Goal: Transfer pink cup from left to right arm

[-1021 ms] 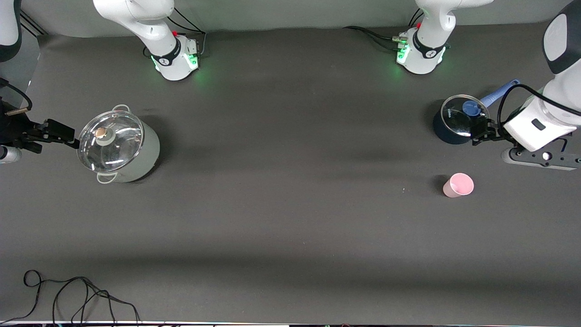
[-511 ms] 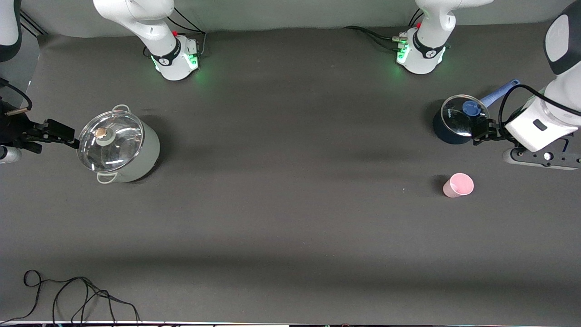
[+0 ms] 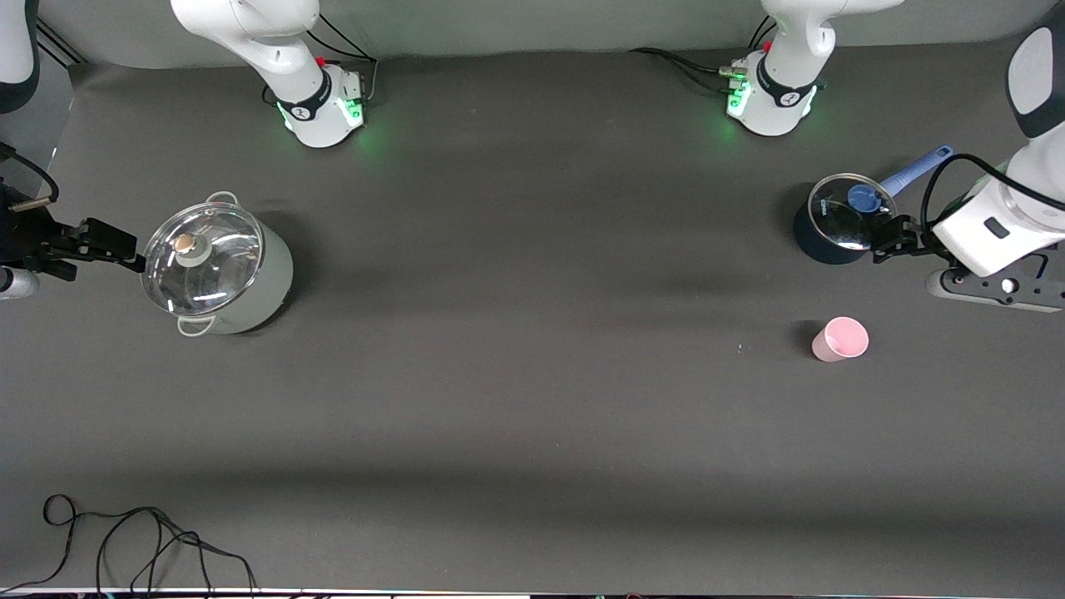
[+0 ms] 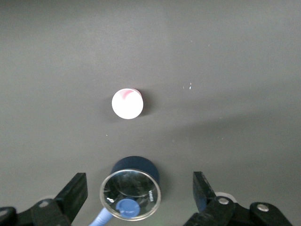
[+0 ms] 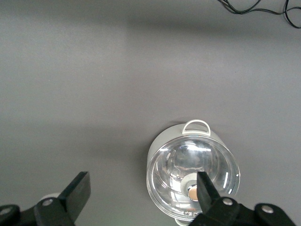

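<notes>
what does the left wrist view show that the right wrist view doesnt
Only the left wrist view shows the pink cup standing on the mat, the small dark pot with its glass lid and blue handle, and the open left gripper above that pot.

Only the right wrist view shows the big pale pot with a glass lid, a black cable, and the open right gripper above that pot's edge.

Both show the dark mat, one lidded pot, and an empty gripper with its fingers spread wide.
</notes>
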You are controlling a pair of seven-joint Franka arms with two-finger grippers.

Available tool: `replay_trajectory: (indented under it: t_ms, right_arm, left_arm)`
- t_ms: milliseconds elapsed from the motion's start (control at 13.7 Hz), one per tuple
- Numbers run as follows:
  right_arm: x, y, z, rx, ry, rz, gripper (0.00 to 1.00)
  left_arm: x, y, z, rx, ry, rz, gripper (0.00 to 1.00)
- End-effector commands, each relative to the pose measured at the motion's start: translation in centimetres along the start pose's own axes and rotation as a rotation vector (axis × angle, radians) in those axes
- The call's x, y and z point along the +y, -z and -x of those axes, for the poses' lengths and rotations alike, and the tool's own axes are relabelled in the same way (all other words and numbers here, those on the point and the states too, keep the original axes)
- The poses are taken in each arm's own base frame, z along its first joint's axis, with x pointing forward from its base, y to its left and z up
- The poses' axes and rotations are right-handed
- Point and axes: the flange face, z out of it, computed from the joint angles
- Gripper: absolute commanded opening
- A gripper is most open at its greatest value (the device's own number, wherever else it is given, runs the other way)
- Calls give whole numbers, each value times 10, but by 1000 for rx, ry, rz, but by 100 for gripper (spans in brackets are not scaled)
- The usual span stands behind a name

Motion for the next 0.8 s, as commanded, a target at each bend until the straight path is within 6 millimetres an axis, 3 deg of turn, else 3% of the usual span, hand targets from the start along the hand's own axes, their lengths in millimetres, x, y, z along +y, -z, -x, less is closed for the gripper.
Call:
replay_trajectory:
  t_ms: [0, 511, 729]
  right_arm:
    - [1, 6, 4, 12, 18, 15, 100]
    - [1, 7, 4, 13, 22, 15, 100]
    - [1, 6, 3, 16, 29, 16, 100]
  left_arm:
    - [-32, 2, 5, -6, -98, 11, 100]
    - [-106, -11, 17, 28, -452, 34, 99]
    - [-155, -23, 29, 94, -583, 89, 94]
